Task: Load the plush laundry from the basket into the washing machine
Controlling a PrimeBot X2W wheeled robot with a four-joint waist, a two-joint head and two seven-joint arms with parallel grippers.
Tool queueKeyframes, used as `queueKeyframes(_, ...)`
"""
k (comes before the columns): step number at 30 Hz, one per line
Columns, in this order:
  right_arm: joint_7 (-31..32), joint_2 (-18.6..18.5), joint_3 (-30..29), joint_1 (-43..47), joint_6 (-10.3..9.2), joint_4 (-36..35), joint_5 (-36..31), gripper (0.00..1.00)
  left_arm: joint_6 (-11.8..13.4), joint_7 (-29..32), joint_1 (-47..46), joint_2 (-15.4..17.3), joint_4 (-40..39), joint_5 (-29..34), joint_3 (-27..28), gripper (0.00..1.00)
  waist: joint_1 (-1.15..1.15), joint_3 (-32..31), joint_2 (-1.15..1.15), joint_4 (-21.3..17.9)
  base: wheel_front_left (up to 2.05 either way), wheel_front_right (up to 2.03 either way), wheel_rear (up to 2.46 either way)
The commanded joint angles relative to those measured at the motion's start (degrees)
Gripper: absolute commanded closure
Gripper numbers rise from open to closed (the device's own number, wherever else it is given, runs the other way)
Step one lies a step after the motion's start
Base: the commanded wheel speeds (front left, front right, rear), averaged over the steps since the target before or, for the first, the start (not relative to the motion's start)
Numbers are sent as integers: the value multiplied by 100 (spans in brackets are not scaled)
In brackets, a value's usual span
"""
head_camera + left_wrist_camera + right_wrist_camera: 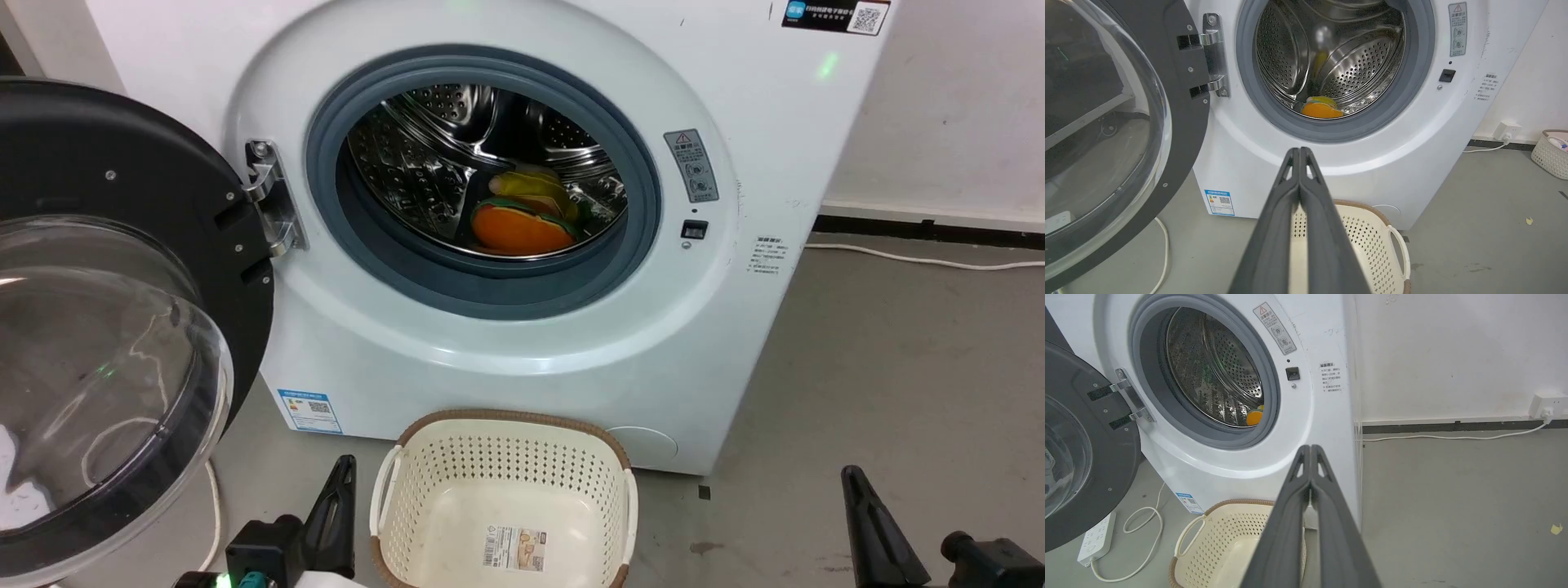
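Observation:
The burger-shaped plush laundry (522, 216) lies inside the steel drum of the white washing machine (506, 343), orange bun toward the opening; it also peeks out as an orange patch (1322, 109) (1255, 416). The cream basket (506, 482) stands on the floor in front of the washer with only a label sticker on its bottom. My left gripper (347, 465) is low at the basket's left, its fingers (1299, 153) pressed together and holding nothing. My right gripper (853, 474) is low at the basket's right, fingers (1310, 449) also shut and empty.
The round black-framed door (106, 327) hangs open to the left of the drum. A white cable (922, 260) runs along the floor at the right wall. A power strip (1096, 539) and cord lie under the door. Another basket (1549, 153) stands by the far wall.

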Motion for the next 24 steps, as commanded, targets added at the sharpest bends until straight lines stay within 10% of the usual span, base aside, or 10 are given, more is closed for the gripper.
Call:
queueKeyframes(1, 28, 0, 4, -109, 2, -42, -71, 100, -28, 34, -66, -18, -35, 66, 40, 100, 0, 2, 0, -6, 0, 0, 0)
queueKeyframes(24, 298, 0, 41, -275, 2, -99, -370, 100, -112, 290, -126, -149, -163, 358, 271, 100, 0, 40, 0, -118, 0, 0, 0)
